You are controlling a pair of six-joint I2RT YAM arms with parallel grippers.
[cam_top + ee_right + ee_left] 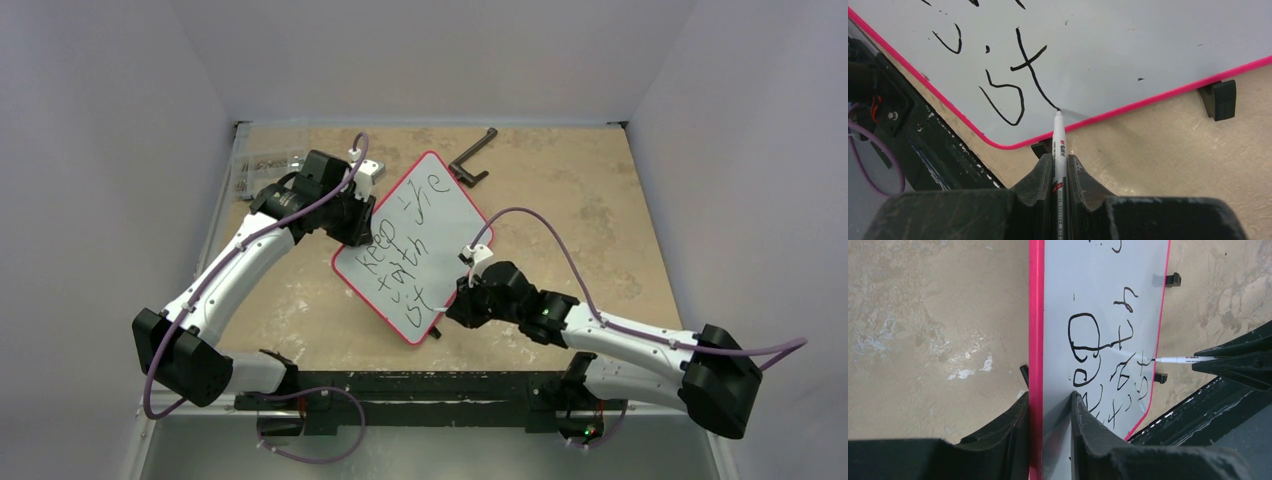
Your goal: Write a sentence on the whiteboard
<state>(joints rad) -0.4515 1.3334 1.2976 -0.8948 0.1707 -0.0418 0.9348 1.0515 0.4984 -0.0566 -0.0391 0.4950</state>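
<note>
The whiteboard lies tilted on the tan table, pale with a pink-red rim. The sentence on it reads "keep the faith", with "st" in the lowest line. My left gripper is shut on the whiteboard's left rim, one finger on each face of it. My right gripper is shut on a white marker. The marker tip touches the board at the foot of the "t", near the bottom rim. In the left wrist view the marker comes in from the right.
A black L-shaped tool lies behind the board. A clear box of small parts sits at the back left. The board's black feet stick out of its lower edge. A black rail runs along the near table edge.
</note>
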